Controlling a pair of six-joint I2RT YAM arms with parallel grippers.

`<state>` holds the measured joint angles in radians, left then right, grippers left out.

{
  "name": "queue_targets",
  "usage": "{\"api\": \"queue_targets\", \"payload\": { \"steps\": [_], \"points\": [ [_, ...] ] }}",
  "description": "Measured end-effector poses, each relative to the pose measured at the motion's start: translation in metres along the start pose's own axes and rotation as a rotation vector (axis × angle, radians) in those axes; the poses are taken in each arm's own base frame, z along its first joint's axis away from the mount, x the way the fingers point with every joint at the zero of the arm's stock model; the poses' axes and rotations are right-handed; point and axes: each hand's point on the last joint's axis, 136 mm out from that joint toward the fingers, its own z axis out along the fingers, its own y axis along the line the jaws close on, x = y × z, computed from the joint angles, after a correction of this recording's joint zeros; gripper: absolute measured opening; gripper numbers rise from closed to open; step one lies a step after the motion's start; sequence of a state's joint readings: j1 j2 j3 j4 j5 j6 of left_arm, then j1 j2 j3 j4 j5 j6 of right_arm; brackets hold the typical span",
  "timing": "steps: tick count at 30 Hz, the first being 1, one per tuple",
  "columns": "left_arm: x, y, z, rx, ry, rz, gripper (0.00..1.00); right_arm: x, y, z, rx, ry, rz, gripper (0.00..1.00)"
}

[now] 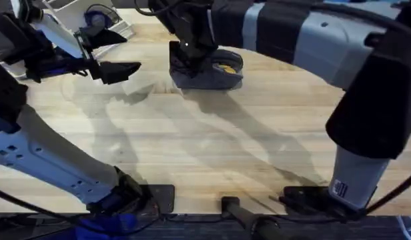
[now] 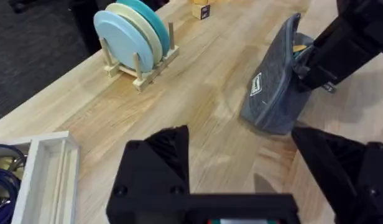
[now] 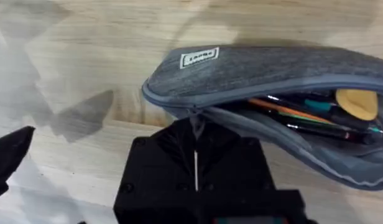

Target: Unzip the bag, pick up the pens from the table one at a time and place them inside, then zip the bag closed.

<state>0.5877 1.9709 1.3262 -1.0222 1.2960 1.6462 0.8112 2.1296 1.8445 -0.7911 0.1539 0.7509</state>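
Overhead downward; wrists near bag [image 3: 266, 81]

- The bag [image 1: 207, 72] lies on the surface [image 1: 212, 140], at the far side, near the middle.
- Pens [image 3: 316, 115] lie inside the bag, next to one another (its top is partly open).
- The right gripper [image 1: 187, 55] is at the bag's left end, touching it.
- The left gripper [image 1: 119, 52] hangs over the far left part of the surface, well apart from the bag.
- A rack with plates [image 2: 134, 37] stands on the surface, off to one side of the bag.
- A box [image 2: 45, 168] sits near the left gripper, at the surface's edge.
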Motion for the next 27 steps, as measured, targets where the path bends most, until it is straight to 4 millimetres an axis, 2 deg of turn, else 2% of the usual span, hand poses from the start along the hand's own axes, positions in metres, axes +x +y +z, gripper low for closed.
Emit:
{"api": "queue_targets", "payload": {
  "steps": [10,19,23,27],
  "points": [
    [-0.004,0.000,0.000,-0.002,-0.021,0.002,0.993,-0.004,0.000,-0.018,0.013,0.014,-0.001,0.032],
    [-0.008,0.000,0.000,-0.003,-0.047,-0.002,0.998,-0.002,-0.002,-0.018,0.022,0.023,-0.017,0.032],
    [-0.008,0.001,0.000,-0.004,-0.045,0.001,0.926,-0.003,-0.003,-0.018,0.022,0.023,-0.019,0.032],
    [-0.007,0.001,0.000,-0.004,-0.041,0.002,0.925,-0.003,-0.003,-0.018,0.023,0.023,-0.018,0.032]
  ]
}}
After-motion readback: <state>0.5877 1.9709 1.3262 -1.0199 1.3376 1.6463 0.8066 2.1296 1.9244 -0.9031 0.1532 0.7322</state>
